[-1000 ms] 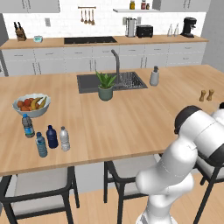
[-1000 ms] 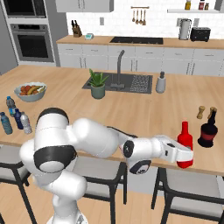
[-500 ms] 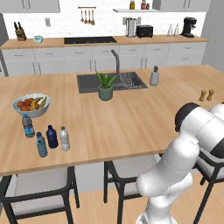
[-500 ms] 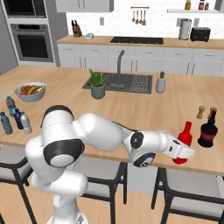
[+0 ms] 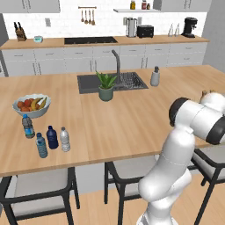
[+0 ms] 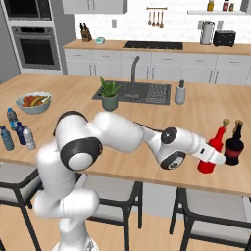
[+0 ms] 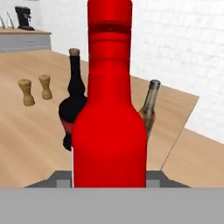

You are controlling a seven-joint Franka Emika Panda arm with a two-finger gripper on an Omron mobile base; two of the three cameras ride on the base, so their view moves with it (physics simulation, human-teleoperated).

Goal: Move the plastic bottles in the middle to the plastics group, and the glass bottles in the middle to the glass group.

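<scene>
Left base view: my arm (image 5: 184, 145) rises at the lower right and bends off to the right. At the counter's (image 5: 132, 123) near left edge stand two water bottles (image 5: 28, 126), with the navy bottle (image 5: 52, 137) and the clear bottle (image 5: 65, 139) just beside them. A fruit bowl (image 5: 31, 105) sits behind that cluster, a potted plant (image 5: 106, 85) farther back by the sink (image 5: 112, 81).

Right base view: my gripper (image 6: 214, 158) is extended to the counter's near right edge and is clamped on the red bottle (image 6: 212, 150). The bottle is tilted, its neck leaning to the right, its base at the countertop; I cannot tell whether it rests there. A dark bottle (image 6: 235, 143) stands just beside my fingers, on the far right side. The plastic bottles are well apart from my fingers, at the far left.

Hand view: the red bottle sits between my fingers, close to the lens, neck up. Behind it stand the dark bottle to one side and a brown bottle (image 7: 149, 109) to the other. Two shakers (image 7: 36, 89) stand farther off to the left.
</scene>
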